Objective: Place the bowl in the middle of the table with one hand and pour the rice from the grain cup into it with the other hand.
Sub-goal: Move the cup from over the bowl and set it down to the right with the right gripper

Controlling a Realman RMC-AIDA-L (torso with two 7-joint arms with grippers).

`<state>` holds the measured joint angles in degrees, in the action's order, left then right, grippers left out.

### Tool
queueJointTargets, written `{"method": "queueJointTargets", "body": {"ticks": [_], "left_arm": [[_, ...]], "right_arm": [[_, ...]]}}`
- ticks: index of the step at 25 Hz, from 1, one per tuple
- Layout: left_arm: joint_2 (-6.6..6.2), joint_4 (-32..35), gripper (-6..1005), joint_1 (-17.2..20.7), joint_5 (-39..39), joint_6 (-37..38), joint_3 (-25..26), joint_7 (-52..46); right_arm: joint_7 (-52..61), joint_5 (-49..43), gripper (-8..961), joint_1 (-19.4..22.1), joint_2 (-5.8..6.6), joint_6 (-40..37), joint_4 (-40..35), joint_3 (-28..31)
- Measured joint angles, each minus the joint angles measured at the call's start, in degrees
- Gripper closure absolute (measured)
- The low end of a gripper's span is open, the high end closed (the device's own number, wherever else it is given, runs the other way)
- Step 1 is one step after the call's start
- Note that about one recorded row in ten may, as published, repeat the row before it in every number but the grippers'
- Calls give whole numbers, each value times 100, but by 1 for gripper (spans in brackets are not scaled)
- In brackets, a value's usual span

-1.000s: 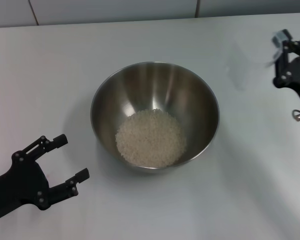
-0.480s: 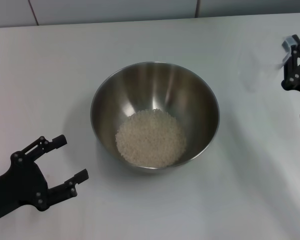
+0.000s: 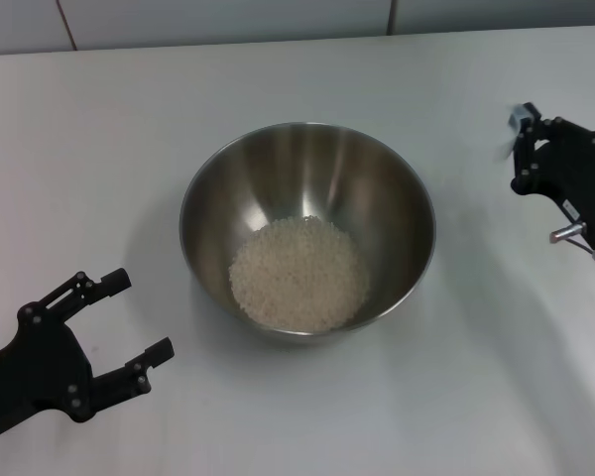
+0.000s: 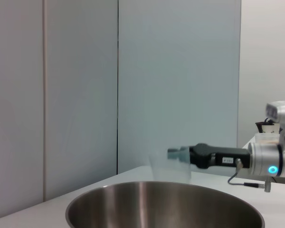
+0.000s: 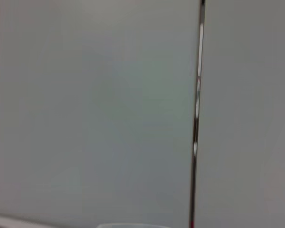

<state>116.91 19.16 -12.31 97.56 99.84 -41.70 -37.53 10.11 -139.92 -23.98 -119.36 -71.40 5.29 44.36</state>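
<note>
The steel bowl [image 3: 307, 169] stands upright in the middle of the table [image 3: 129, 149], with a pale heap of rice [image 3: 297, 275] in its bottom. My right gripper [image 3: 524, 139] hangs to the right of the bowl, apart from it. In the left wrist view that right gripper [image 4: 178, 153] is shut on the translucent grain cup [image 4: 168, 168], which is raised behind the bowl's rim [image 4: 161, 190]. The cup's rim [image 5: 133, 225] just shows in the right wrist view. My left gripper [image 3: 144, 312] is open and holds nothing, low at the front left, a short way from the bowl.
A tiled wall [image 3: 228, 20] runs along the table's far edge. Bare tabletop lies all round the bowl.
The right gripper with the cup came down and shifted slightly left. The left gripper, bowl and rice have barely moved.
</note>
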Motion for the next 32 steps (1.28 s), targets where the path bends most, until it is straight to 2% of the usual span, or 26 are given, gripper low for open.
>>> {"method": "queueJointTargets", "body": {"ticks": [12, 29, 32], "left_arm": [[-3, 0, 137, 9, 0, 51, 1, -2], [-20, 0, 137, 43, -2, 191, 29, -86], [-20, 7, 137, 66, -17, 223, 31, -99]], "right_arm": [[0, -13, 932, -121, -10, 841, 157, -132], [92, 16, 925, -40, -14, 1046, 117, -94], [216, 32, 830, 20, 12, 1045, 102, -87]]}}
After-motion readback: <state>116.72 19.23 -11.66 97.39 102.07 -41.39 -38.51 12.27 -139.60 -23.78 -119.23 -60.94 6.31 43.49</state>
